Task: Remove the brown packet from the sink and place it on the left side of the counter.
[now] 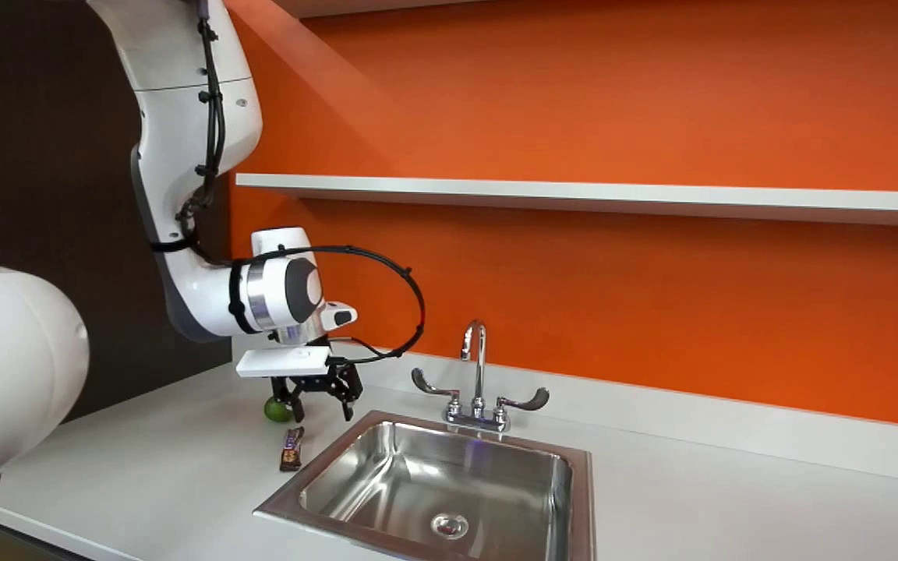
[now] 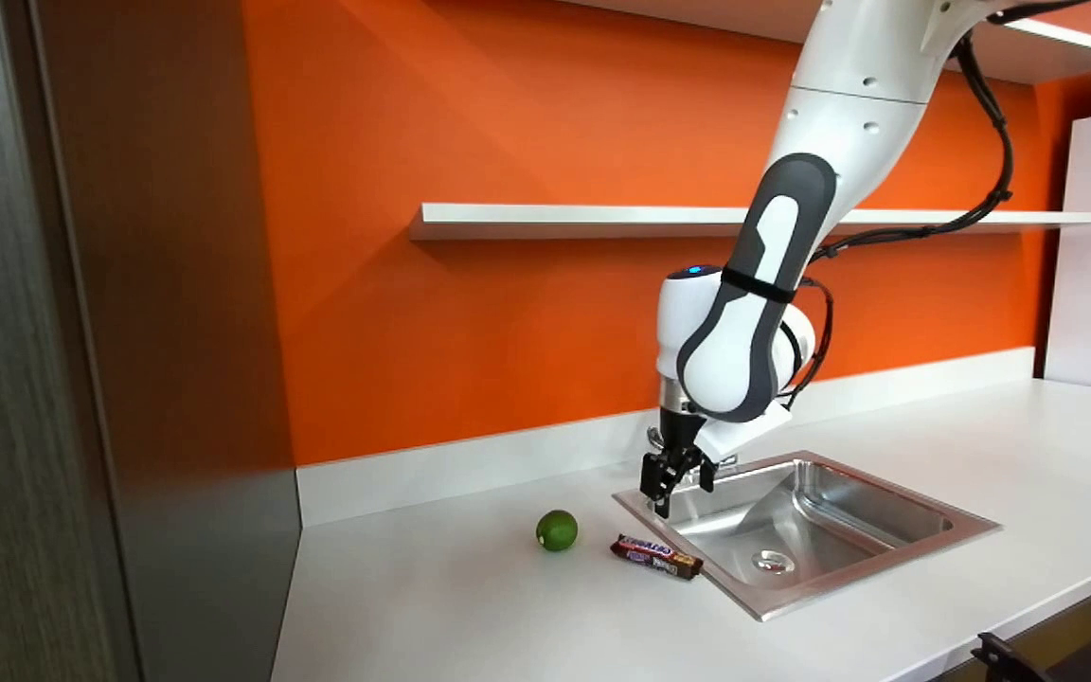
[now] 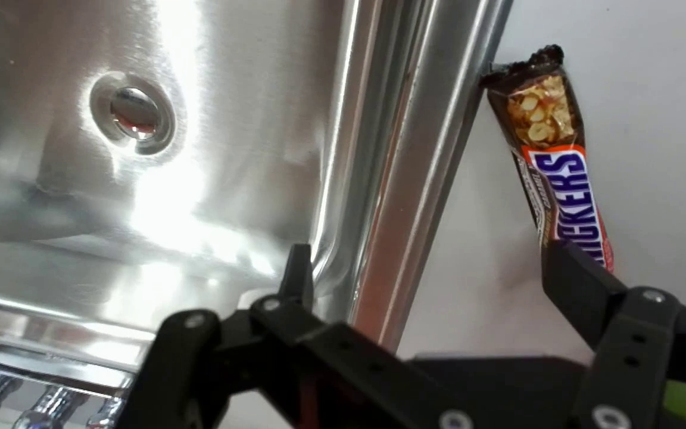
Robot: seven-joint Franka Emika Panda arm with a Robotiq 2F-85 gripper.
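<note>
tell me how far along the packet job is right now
Looks done: the brown packet is out of the sink, lying on the counter left of it in both exterior views. In hand: nothing; the gripper hangs open and empty. Remaining: probably just backing off, or shifting the packet farther left, as it lies close to the sink.

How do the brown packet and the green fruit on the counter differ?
The brown packet is long and narrow; the green fruit is round. The packet carries printed lettering; the fruit looks mostly plain green. The packet lies right beside the sink; the fruit sits farther from it. Both rest on the counter, ungripped.
</note>
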